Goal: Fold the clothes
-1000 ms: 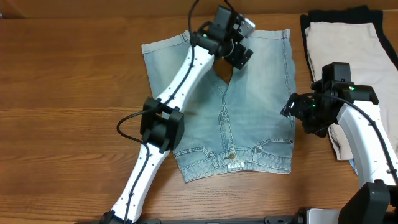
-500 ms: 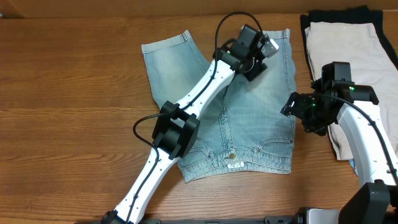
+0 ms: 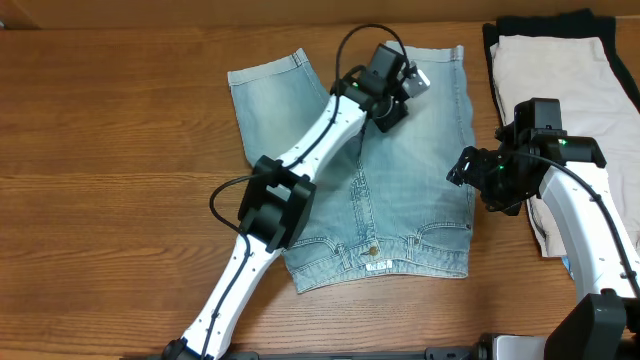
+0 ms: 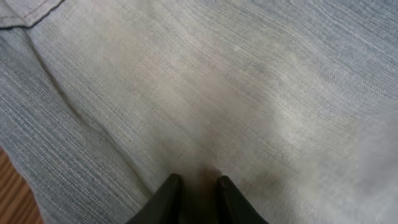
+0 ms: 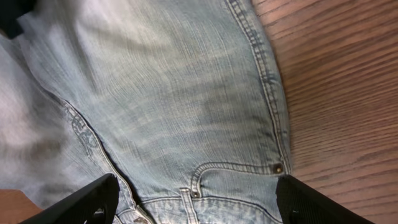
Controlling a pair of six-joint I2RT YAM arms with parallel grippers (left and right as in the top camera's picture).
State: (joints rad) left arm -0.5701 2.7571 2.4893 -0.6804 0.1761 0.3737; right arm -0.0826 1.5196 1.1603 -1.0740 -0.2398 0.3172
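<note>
My left end effector (image 4: 198, 185) pinches the denim shorts (image 3: 420, 180); my right end effector (image 5: 196, 190) hangs released above them.

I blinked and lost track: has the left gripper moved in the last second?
Yes. The left gripper lowered onto the denim shorts.

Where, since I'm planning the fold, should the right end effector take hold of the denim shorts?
Probably the right side seam of the denim shorts, near the waistband corner, coming in from the right. The shorts lie flat, so that exposed edge is the easiest pinch for the open right end effector.
</note>
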